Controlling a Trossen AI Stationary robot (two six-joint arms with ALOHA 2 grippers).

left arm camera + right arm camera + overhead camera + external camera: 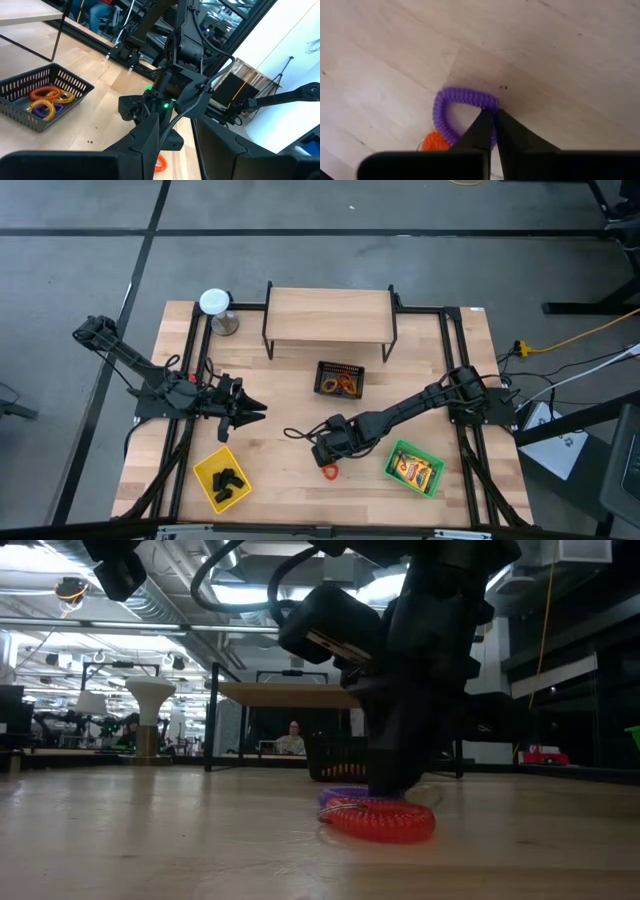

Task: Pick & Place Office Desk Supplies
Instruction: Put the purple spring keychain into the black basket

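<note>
A purple coiled ring [451, 102] lies flat on the wooden table, with an orange-red coiled ring [434, 142] right beside it. My right gripper [494, 119] points steeply down at the table's middle front [325, 452] and is shut on the purple ring's side. In the low view the red ring [385, 822] lies in front of the purple one [343, 797]. My left gripper [252, 412] hovers open above the table's left half, holding nothing. My right gripper pinches the purple ring's coiled strand [491, 103] between its two fingertips, at one spot on the ring's side. The fingers come from above, pointing steeply down. The ring lies flat on the table.
A black mesh basket [340, 378] with several coloured rings stands mid-table. A yellow tray [222, 478] with black clips is front left, a green tray [414, 468] with a yellow pack front right. A wooden shelf [330, 320] and a white-topped round object [215, 302] stand at the back.
</note>
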